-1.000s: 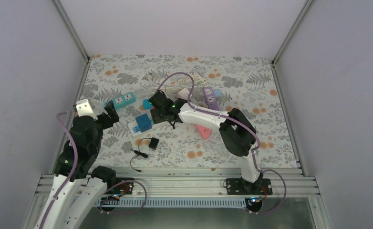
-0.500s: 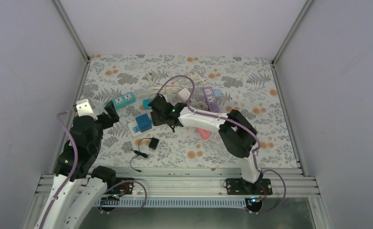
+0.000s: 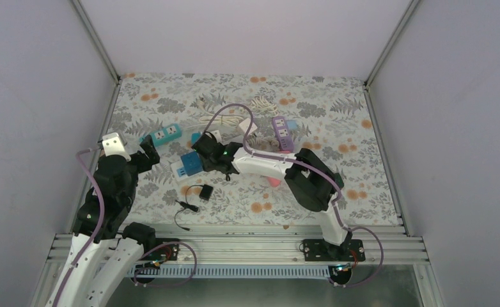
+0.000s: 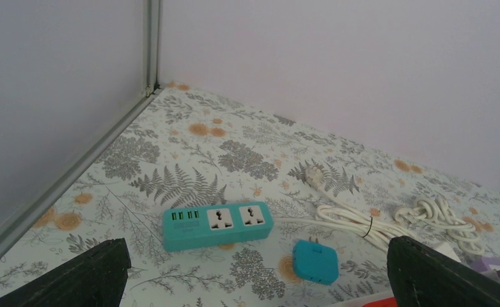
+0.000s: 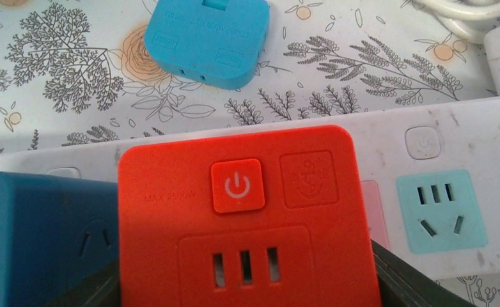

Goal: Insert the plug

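Orange plug cube [image 5: 247, 211] hangs in right jaws over white power strip [image 5: 471, 131], not inserted yet; left jaws wide.

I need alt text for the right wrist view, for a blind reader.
A red adapter with a power button fills the foreground, held by the right pincer, with a white power strip behind it. A dark blue cube sits at its left, and a light blue plug lies on the floral cloth beyond.

Orange plug [image 5: 247, 217]: matt plastic (smooth); white strip [image 5: 465, 128] scuffed.
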You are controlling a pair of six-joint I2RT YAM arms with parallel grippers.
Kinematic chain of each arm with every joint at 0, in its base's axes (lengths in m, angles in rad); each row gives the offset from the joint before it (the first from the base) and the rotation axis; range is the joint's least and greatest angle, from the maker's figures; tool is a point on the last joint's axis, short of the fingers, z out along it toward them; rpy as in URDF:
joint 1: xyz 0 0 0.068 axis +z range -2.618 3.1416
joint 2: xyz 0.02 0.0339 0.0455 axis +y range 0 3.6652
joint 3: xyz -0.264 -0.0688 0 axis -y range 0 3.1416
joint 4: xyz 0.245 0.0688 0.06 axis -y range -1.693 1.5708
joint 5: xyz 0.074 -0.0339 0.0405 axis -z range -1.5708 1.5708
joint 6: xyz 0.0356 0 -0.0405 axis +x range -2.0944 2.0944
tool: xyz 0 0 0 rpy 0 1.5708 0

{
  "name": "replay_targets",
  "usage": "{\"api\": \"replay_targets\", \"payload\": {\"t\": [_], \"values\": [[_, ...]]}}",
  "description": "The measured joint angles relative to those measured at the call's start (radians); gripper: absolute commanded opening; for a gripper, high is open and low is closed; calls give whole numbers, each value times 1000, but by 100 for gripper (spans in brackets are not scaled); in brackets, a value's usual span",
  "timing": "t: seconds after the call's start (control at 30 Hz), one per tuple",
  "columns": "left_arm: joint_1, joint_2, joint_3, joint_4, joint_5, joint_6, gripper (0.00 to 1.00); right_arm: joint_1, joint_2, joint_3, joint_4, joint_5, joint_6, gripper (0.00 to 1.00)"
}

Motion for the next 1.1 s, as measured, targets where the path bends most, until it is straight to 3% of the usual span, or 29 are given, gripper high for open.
{"api": "replay_targets", "payload": {"t": [0.1, 0.33, 0.5, 0.87, 1.1], "values": [[0, 1, 0, 0, 0, 0, 100, 3, 13, 11, 3, 21, 10, 45], [0, 4, 0, 0, 0, 0, 100, -6, -3, 29, -4, 1, 8, 82], [0, 19, 0, 1, 3, 5, 100, -19, -39, 29, -72, -29, -15, 95], [0, 79, 1, 10, 84, 45, 100, -115, -394, -169, 69, -62, -128, 96], [0, 124, 14, 31, 159, 64, 100, -312, -294, -130, 129, -79, -308, 98]]}}
